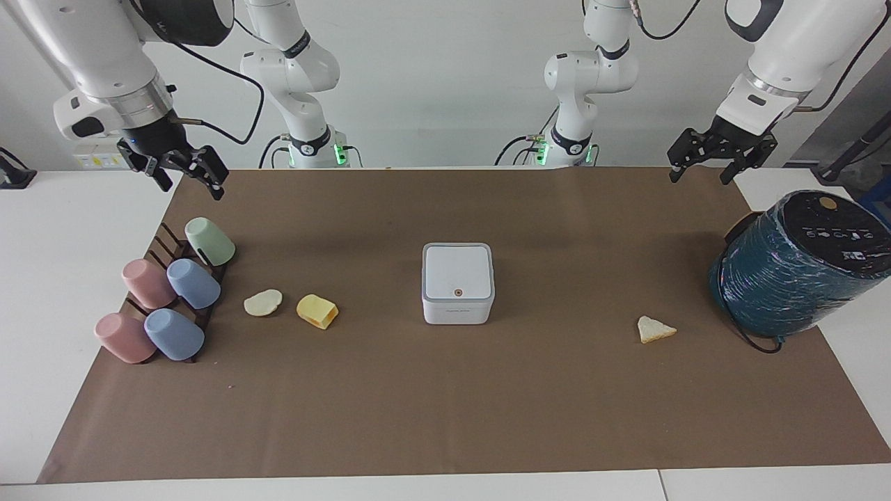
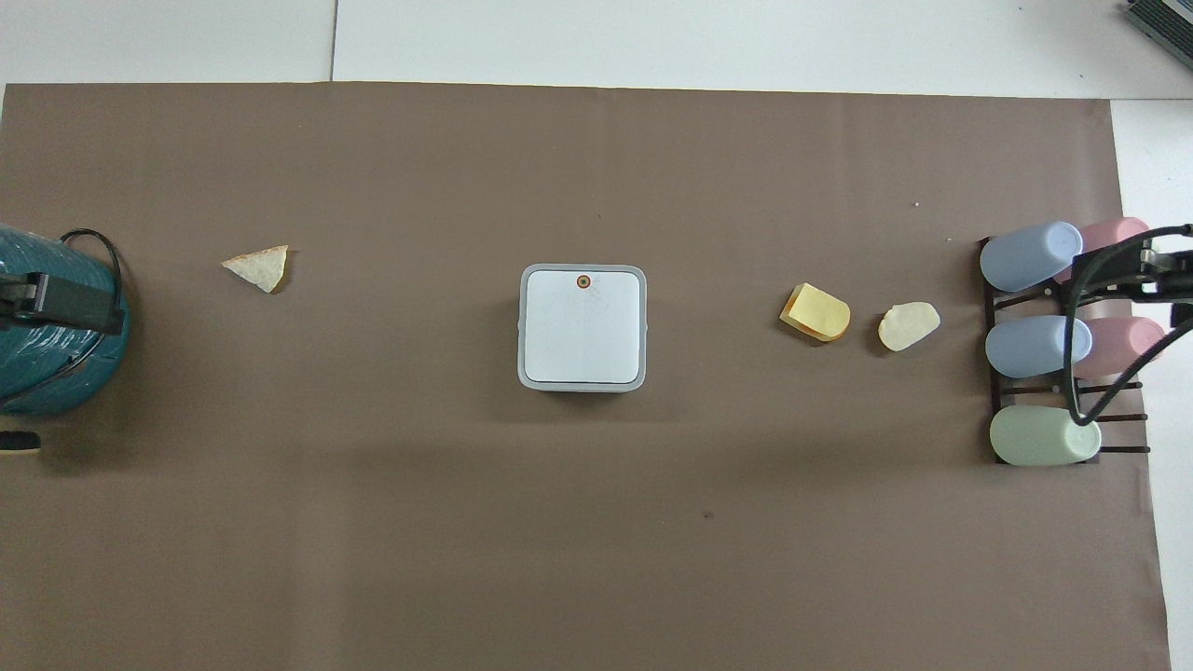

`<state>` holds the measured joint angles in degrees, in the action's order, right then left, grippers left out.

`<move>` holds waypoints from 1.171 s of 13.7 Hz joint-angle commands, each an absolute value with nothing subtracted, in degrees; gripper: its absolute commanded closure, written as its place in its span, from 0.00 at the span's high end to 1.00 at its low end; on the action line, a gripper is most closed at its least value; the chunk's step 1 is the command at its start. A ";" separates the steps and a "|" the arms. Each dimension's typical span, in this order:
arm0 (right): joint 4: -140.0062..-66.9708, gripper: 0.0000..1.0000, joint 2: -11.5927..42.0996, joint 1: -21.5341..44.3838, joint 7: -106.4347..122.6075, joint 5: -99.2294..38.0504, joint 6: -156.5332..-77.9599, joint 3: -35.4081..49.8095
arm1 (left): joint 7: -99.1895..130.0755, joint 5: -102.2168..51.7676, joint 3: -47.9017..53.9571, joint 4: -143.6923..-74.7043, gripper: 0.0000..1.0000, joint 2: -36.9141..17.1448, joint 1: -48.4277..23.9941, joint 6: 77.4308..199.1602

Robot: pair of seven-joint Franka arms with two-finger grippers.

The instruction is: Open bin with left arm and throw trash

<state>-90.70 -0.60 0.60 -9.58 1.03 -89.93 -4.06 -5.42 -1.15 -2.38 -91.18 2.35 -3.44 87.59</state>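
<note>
The bin (image 1: 458, 282) sits at mid-mat, lid closed, its brown button (image 2: 583, 280) on the edge farther from the robots. The wedge (image 1: 654, 329) lies toward the left arm's end; the yellow piece (image 1: 317, 311) and cream oval (image 1: 263, 303) lie toward the right arm's end, beside the cup rack (image 1: 167, 299). Bin lettering is unreadable. Left gripper (image 1: 703, 167) and right gripper (image 1: 188, 178) hang raised with jaws wide, empty.

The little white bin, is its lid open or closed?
Closed. The bin has its grey-rimmed lid lying flat on top in both views, with the small round brown button showing and none of its inside visible.
</note>
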 commanded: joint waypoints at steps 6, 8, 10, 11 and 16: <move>-92.46 1.00 -2.02 0.53 -10.02 1.58 -90.79 -3.78 | -6.06 -0.97 -2.37 -93.08 1.00 4.04 -3.87 87.63; -92.46 1.00 -2.02 0.44 -9.84 1.58 -90.79 -3.78 | -5.89 -0.97 -2.37 -93.08 1.00 4.04 -4.30 88.15; -92.46 1.00 -2.02 0.44 -9.84 1.58 -90.70 -3.78 | -5.89 -0.88 -2.37 -93.08 1.00 3.87 -5.27 88.76; -92.55 1.00 -2.02 0.44 -9.93 1.58 -90.70 -3.78 | -5.80 -0.88 -2.37 -93.08 1.00 3.78 -5.88 89.03; -92.64 1.00 -2.02 0.44 -9.93 1.58 -91.75 -3.78 | -5.19 -0.70 -2.37 -92.99 1.00 3.25 -9.66 91.23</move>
<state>-90.85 -0.62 0.60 -9.58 1.03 -90.06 -4.06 -5.45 -1.15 -1.85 -91.26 2.41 -7.41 88.99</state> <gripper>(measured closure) 0.000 0.000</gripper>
